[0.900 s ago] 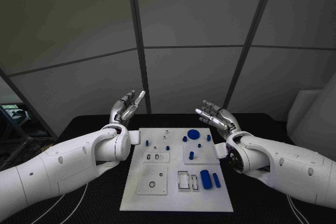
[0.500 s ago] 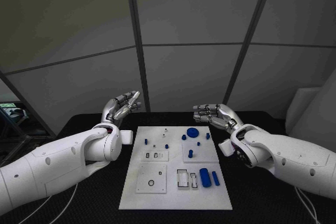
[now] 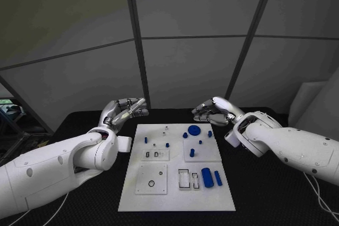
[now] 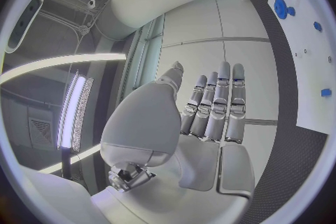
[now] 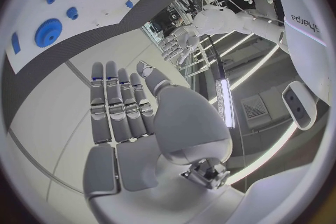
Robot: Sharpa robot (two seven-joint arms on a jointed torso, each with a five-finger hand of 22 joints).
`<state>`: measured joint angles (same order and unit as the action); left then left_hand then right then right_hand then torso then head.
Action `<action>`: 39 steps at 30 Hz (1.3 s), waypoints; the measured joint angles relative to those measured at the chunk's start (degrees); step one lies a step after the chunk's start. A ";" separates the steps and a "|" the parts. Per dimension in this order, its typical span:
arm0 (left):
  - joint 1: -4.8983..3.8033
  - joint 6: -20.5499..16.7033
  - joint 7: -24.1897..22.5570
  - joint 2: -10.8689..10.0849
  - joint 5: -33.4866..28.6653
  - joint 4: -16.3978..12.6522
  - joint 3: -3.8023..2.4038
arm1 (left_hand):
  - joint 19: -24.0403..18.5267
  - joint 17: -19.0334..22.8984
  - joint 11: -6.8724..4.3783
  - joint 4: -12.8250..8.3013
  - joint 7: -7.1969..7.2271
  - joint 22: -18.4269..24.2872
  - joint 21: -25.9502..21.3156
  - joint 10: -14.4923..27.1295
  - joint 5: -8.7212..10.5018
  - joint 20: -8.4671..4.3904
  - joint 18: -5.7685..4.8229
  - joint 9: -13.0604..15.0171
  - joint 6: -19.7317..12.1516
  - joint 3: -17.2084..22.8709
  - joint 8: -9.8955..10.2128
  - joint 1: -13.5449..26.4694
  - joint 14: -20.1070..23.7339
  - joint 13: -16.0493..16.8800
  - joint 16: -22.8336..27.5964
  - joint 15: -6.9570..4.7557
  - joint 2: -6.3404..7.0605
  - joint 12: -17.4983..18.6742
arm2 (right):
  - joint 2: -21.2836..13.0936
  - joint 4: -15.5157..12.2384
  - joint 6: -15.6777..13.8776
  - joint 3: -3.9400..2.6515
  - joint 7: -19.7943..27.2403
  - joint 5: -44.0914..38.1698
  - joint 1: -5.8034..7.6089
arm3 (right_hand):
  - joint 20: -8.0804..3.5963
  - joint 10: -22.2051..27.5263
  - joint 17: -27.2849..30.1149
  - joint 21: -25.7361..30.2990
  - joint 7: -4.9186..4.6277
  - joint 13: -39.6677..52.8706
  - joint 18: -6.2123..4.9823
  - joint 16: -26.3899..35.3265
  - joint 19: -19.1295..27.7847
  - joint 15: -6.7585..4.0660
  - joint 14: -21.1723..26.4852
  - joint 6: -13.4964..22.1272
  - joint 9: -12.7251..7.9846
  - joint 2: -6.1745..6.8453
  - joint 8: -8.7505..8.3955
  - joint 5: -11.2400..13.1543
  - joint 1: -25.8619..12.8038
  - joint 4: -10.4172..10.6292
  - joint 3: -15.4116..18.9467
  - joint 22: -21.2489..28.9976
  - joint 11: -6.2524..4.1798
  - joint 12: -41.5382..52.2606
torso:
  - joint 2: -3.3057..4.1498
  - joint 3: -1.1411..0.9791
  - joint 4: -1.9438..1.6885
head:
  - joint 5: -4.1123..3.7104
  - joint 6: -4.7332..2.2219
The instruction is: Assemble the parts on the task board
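The white task board [image 3: 177,196] lies in the middle of the black table. On it are blue parts: a round gear [image 3: 194,129] at the far end, several small pegs such as one [image 3: 192,152] mid-board, and a large cylinder [image 3: 207,177] beside a slimmer one [image 3: 217,178] near the front right. My left hand [image 3: 124,110] hovers above the table off the board's far left corner. My right hand [image 3: 212,111] hovers past the far right corner. In the wrist views, both the left hand [image 4: 203,117] and the right hand [image 5: 133,117] hold nothing, with fingers stretched out. The gear [image 4: 282,8] [image 5: 47,32] also shows there.
Pale square inserts with slots and a black ring [image 3: 151,184] sit on the board's near half. Black table [image 3: 275,196] lies bare on both sides of the board. Grey wall panels [image 3: 190,69] stand close behind the table's far edge.
Both hands have tipped forward from pointing upward and have drawn a little nearer to me. The parts have not moved.
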<state>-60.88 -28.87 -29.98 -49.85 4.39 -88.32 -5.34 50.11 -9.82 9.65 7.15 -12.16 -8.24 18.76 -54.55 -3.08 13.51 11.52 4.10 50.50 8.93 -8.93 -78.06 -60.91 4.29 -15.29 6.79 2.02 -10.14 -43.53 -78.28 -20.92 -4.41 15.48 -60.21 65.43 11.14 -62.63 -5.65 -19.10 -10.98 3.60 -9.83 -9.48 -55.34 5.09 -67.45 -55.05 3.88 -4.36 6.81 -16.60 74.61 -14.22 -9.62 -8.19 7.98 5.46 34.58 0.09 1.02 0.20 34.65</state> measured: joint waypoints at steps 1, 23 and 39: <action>0.00 0.21 0.09 -0.34 0.20 -0.62 0.00 | 0.39 -0.23 -0.10 -0.29 -0.05 0.00 0.23 -0.50 0.00 -0.21 0.00 0.00 0.29 -0.01 0.00 0.00 -0.50 0.01 -0.26 -0.08 0.00 0.00 | -0.07 -0.04 0.26 0.00 -0.60 -1.37 0.40 | -0.35 -0.59 -0.31 -0.76 0.28 0.00 -0.01 -0.32 -0.79 -0.30 -1.12 -0.28 0.00 0.23 -0.04 0.00 -0.23 -0.15 -0.15 -0.35 -0.21 -0.28 | 0.32 0.00 -0.07 | -0.03 -0.06; 0.03 3.73 2.05 -4.21 1.83 -10.75 -0.06 | 3.87 -1.56 -0.29 -1.55 0.40 -0.44 1.94 -1.64 0.00 -0.84 0.00 -0.19 1.42 -1.10 0.67 -0.52 1.32 -0.14 -1.13 -0.15 0.08 1.08 | 1.33 -3.02 8.85 -0.04 -19.04 -33.63 3.89 | -6.06 -2.82 -30.13 -36.25 3.40 0.24 0.08 -35.74 -14.58 -5.41 -16.61 -3.80 0.16 6.12 -2.84 1.13 -4.14 2.42 -5.73 -28.24 -2.98 -1.79 | 6.90 0.51 -1.58 | -1.15 -1.65; 0.03 4.51 2.36 -4.80 1.95 -11.42 -0.21 | 4.36 -1.70 -0.20 -1.71 0.40 -0.59 2.32 -1.55 0.00 -0.92 -0.01 -0.24 1.42 -1.26 0.67 -0.52 1.67 -0.18 -1.14 -0.09 0.09 1.29 | 2.26 -3.41 9.56 -0.04 -22.40 -40.56 3.93 | -5.42 -1.74 -43.85 -47.69 3.62 0.67 1.84 -49.41 -17.28 -4.98 -16.58 -2.40 0.15 7.77 -2.84 1.35 -3.04 4.84 -6.86 -42.45 -2.87 -1.79 | 8.81 0.47 -1.82 | -1.41 -1.91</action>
<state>-60.84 -24.36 -27.62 -54.65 6.34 -99.74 -5.56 54.47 -11.53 9.45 5.44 -11.76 -8.83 21.08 -56.11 -3.07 12.60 11.51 3.87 51.91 7.67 -8.26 -78.58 -59.24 4.10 -16.43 6.70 2.10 -8.85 -41.26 -81.69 -11.36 -4.45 -6.91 -100.77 69.36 5.72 -64.37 -49.50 -66.79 -7.37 4.27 -7.98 -58.89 -72.62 0.11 -84.04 -57.46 4.03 3.41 3.97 -15.25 71.58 -9.38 -16.48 -50.64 5.11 3.67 43.40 0.56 -0.80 -1.21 32.74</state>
